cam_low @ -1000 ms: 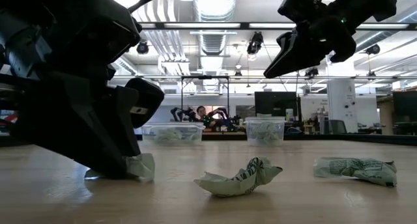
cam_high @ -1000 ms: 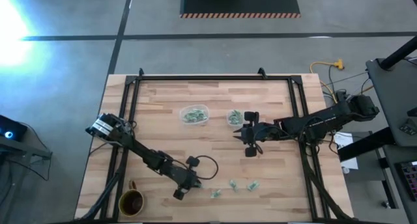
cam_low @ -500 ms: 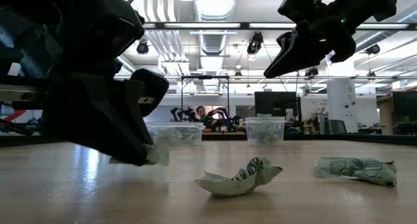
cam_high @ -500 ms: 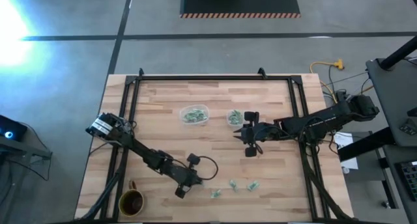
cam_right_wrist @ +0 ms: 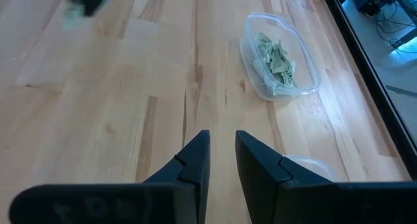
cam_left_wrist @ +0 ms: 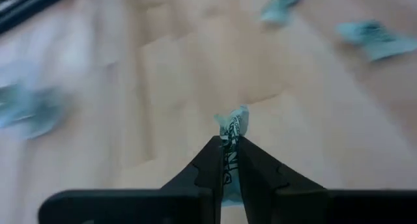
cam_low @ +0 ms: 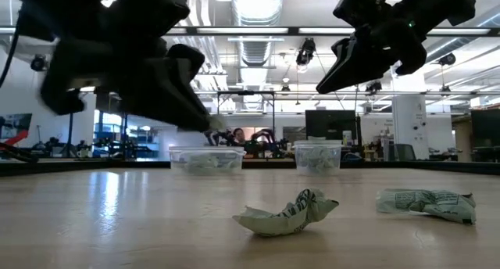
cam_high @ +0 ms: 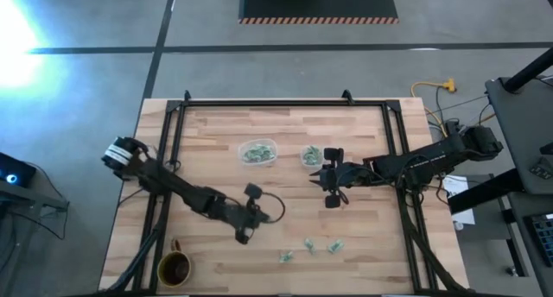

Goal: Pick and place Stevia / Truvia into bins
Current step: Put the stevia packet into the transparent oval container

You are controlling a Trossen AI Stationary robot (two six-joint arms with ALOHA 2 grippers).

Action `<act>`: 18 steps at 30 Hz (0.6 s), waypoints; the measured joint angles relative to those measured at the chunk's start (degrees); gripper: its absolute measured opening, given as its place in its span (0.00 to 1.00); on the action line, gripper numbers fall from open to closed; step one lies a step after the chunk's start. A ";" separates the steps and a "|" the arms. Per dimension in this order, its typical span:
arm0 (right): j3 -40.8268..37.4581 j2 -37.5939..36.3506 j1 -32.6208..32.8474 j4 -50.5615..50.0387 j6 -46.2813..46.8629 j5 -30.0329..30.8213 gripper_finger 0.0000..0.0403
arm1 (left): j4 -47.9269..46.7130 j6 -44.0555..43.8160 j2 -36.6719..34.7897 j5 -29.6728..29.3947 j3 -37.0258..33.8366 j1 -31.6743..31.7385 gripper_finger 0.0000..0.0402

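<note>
Pinched shut between my left gripper's (cam_left_wrist: 229, 148) jaws is one green-and-white packet (cam_left_wrist: 232, 127), its crumpled end sticking out past the fingertips. I see that gripper (cam_high: 257, 215) lifted clear of the bench, towards the front edge and left of centre. My right gripper (cam_high: 331, 180) hovers near mid-bench with its jaws a narrow gap apart, nothing between them. Just beside it sits the small square bin (cam_high: 311, 155), packets inside; the wider bin (cam_high: 257, 152) further left also holds a heap of them. Three loose packets (cam_high: 309, 245) lie near the front edge. A mug (cam_high: 174, 268) stands at the front-left corner.
</note>
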 joint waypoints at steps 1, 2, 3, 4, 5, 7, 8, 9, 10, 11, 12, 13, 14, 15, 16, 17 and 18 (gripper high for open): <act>0.00 0.00 0.00 0.02 0.01 0.00 0.16 | -1.33 0.37 -1.13 -0.62 0.00 0.86 0.05; 0.00 0.00 0.00 0.02 0.00 0.00 0.16 | -2.80 1.05 -2.35 -1.07 -0.12 1.64 0.05; 0.00 0.00 0.00 0.02 0.02 0.00 0.16 | -3.96 1.42 -3.52 -1.16 -0.33 2.59 0.05; 0.00 0.00 0.00 0.04 0.02 0.00 0.16 | -4.29 1.87 -4.42 -1.26 -0.56 3.71 0.05; -0.02 0.00 0.00 0.04 0.02 0.00 0.16 | -4.32 2.49 -5.41 -1.24 -0.89 4.76 0.05; -0.11 0.00 0.00 0.04 0.03 0.00 0.16 | -5.98 3.54 -7.51 -1.26 -1.40 6.86 0.05; -0.14 0.00 0.00 0.13 0.03 -0.01 0.15 | -6.11 4.10 -8.29 -1.29 -1.50 8.02 0.05; -0.22 0.00 0.00 0.13 0.02 -0.01 0.15 | -6.19 4.41 -9.09 -1.25 -1.64 9.13 0.05; -0.24 0.00 0.00 0.04 0.02 -0.01 0.15 | -7.06 4.58 -10.04 -1.24 -1.93 10.24 0.05; -0.24 0.00 0.00 0.07 0.02 0.00 0.15 | -7.79 4.61 -10.87 -1.26 -2.16 11.38 0.05; -0.27 0.00 0.00 0.13 0.02 -0.02 0.15 | -7.67 4.67 -11.42 -1.24 -2.19 12.55 0.05; -0.33 0.00 0.00 0.09 0.02 -0.02 0.15 | -7.79 5.07 -11.88 -1.24 -2.19 13.68 0.05; -0.33 0.00 0.00 0.05 0.02 0.00 0.16 | -8.62 5.48 -12.39 -1.26 -2.19 14.67 0.05; -0.33 0.00 0.00 0.13 0.02 -0.01 0.16 | -9.00 5.71 -12.67 -1.26 -2.22 15.73 0.05; -0.35 0.00 0.00 0.13 0.02 -0.02 0.16 | -8.82 5.92 -12.74 -1.25 -2.23 16.75 0.05; -0.37 0.00 0.00 0.11 0.02 -0.02 0.16 | -8.63 6.03 -12.74 -1.24 -2.23 17.77 0.05; -0.37 0.00 0.00 0.11 0.04 -0.02 0.16 | -8.73 6.38 -12.74 -1.24 -2.23 18.76 0.05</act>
